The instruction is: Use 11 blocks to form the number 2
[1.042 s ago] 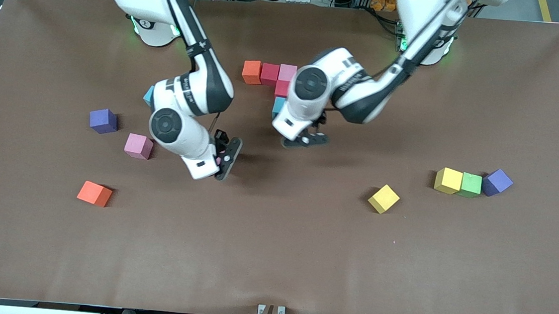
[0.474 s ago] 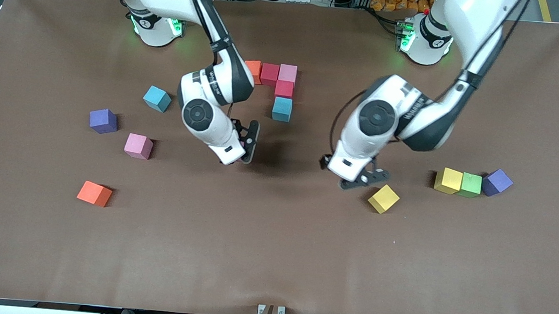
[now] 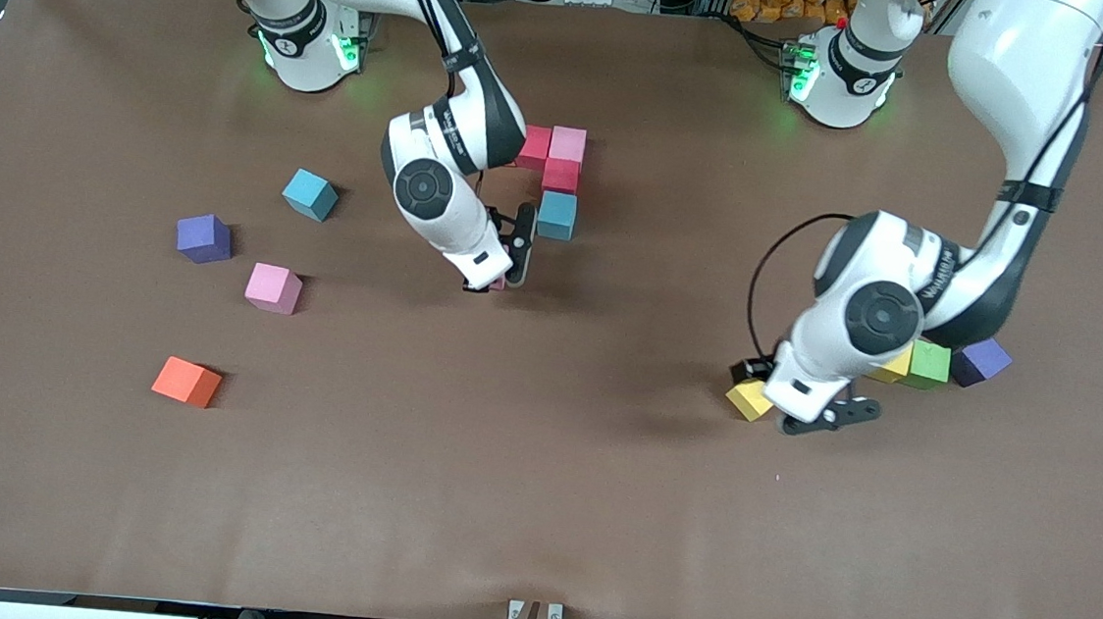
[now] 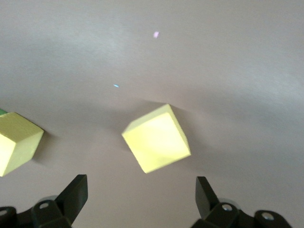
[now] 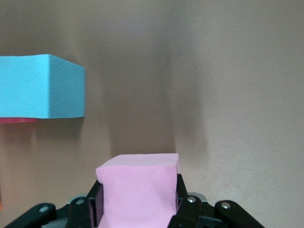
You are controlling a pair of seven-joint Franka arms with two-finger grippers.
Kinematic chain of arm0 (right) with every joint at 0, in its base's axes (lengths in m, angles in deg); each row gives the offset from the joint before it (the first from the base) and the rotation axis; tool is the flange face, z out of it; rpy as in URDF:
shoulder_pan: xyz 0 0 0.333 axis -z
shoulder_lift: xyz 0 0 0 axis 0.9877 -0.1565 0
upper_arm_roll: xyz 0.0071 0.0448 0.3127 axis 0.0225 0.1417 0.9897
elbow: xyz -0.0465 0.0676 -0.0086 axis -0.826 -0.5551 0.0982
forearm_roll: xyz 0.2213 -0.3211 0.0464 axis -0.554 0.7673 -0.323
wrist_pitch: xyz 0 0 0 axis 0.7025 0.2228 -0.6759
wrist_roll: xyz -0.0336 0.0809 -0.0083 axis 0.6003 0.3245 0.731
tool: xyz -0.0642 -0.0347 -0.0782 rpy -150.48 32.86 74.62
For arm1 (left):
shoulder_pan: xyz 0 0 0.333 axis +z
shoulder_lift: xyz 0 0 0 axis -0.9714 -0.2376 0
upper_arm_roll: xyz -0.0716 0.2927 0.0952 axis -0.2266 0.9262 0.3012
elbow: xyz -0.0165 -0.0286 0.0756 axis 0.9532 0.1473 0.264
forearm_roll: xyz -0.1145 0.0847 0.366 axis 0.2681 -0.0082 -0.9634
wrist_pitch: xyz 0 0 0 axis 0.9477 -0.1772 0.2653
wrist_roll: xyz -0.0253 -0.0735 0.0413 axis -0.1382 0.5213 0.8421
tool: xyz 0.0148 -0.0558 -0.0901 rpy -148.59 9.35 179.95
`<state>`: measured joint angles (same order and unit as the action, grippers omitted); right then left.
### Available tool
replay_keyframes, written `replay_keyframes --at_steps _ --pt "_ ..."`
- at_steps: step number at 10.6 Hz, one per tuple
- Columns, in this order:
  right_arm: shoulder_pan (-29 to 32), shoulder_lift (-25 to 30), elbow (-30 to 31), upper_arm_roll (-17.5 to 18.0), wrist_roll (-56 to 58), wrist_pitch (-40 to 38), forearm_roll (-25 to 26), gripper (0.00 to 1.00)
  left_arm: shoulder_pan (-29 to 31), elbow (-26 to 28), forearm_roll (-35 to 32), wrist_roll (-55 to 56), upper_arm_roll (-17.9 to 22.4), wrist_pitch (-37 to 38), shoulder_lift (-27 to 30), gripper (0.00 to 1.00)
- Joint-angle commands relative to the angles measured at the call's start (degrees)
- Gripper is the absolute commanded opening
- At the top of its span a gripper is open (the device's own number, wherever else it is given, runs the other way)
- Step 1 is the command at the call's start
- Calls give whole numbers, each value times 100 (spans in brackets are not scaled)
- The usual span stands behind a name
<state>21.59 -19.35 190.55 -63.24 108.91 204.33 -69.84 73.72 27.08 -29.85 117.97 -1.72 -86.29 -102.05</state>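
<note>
Two grippers repositioning: right gripper (image 3: 506,265), clamping a pink block (image 5: 138,187), nearing the light blue block (image 3: 556,214); left gripper (image 3: 805,403), wide-open, now high above the yellow block (image 4: 156,138).

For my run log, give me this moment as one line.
right gripper: shut on small matte pink cube, beside light blue cube | left gripper: open over loose yellow cube

A green cube (image 3: 929,365) sits on the brown tabletop (image 3: 536,505) toward the left arm's end. Beside it rests a second purple cube (image 3: 983,360), and a spare light blue cube (image 3: 310,194) lies toward the right arm's end.
</note>
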Motion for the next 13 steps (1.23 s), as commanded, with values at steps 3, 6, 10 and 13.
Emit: replay_keyframes --at_steps 3,6,10,13 --pt "-509 457 660 -97 199 333 -386 27 -185 -203 10 18 338 29 -197 100" --pt "-870 439 871 -106 199 633 -615 27 -247 -203 10 71 338 20 -311 100" --pt "-1178 536 1205 -317 322 835 -825 26 -387 -361 194 106 461 -6 -452 100" --pt "-1257 571 1311 -317 445 905 -1002 26 -397 -370 212 106 461 -6 -461 100"
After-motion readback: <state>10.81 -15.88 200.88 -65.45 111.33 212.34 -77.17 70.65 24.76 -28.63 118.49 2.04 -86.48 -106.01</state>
